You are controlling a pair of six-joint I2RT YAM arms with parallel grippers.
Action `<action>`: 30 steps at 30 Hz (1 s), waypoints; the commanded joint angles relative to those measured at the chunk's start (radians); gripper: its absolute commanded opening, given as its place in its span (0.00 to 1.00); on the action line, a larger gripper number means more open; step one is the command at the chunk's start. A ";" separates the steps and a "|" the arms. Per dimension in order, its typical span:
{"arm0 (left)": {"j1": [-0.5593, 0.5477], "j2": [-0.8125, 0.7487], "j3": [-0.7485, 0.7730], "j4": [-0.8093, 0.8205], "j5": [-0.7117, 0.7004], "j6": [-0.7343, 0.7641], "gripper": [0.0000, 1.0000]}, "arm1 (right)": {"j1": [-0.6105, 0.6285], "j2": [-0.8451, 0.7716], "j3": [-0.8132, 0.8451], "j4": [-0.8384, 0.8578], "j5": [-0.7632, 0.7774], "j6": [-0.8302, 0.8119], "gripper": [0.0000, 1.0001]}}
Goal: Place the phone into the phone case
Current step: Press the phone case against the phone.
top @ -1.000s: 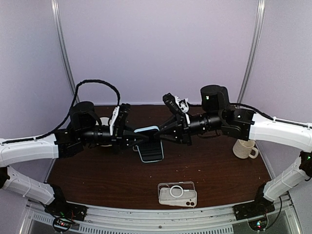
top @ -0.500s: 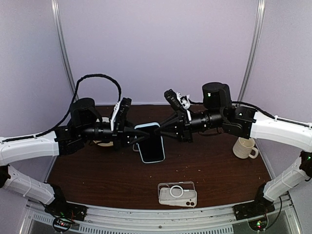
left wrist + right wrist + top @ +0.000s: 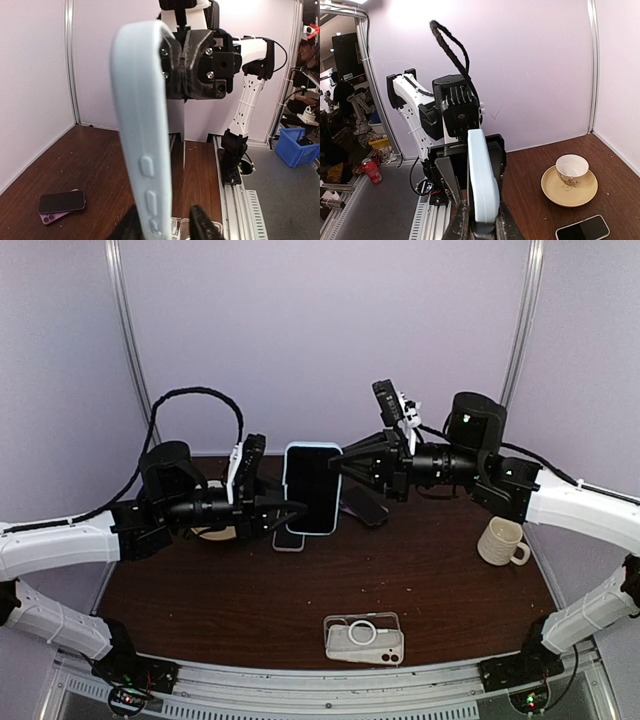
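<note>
Right pincer [image 3: 340, 465] is gripping the phone [image 3: 312, 490] upright in the air above the middle of the tabletop [image 3: 200, 610].
Left pincer [image 3: 292, 510] is straddling the phone's left edge, loosened, with a gap showing beside one finger [image 3: 202, 227]. The clear phone case [image 3: 365, 637] is lying by the near edge. Two spare phones [image 3: 365, 506] are lying under the arms, a mug [image 3: 500, 542] is standing near the right edge, and a cup and saucer [image 3: 570, 184] are sitting towards the left.

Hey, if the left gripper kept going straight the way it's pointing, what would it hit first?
The light blue phone, which stands upright inside the left gripper. Just beyond it, probably in the same line, is the right gripper, clamped on the phone's far edge.
</note>
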 commanded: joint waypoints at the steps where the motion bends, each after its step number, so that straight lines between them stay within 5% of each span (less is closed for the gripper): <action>1: -0.002 -0.031 -0.008 0.050 -0.010 0.003 0.24 | -0.021 -0.027 0.013 0.102 0.002 0.042 0.00; 5: -0.002 -0.019 0.004 0.064 0.021 -0.017 0.00 | -0.024 -0.016 0.021 0.090 -0.014 0.046 0.00; 7: -0.003 -0.010 0.005 0.097 0.037 -0.034 0.00 | -0.024 -0.011 0.009 0.056 -0.024 0.009 0.00; 11: -0.002 0.001 0.002 0.229 0.018 -0.104 0.00 | -0.030 0.012 -0.017 -0.020 -0.044 -0.016 0.46; 14: -0.003 0.001 0.017 0.289 0.015 -0.148 0.00 | -0.030 0.020 -0.055 -0.061 -0.046 -0.036 0.62; 20: -0.003 0.020 0.033 0.343 0.038 -0.214 0.00 | -0.028 0.031 -0.158 0.058 -0.052 0.042 0.59; 24: -0.002 0.037 0.028 0.360 0.059 -0.231 0.00 | -0.028 0.034 -0.175 0.132 -0.066 0.063 0.40; 30: -0.003 0.040 0.022 0.352 0.075 -0.235 0.00 | -0.028 0.037 -0.163 0.150 -0.112 0.048 0.48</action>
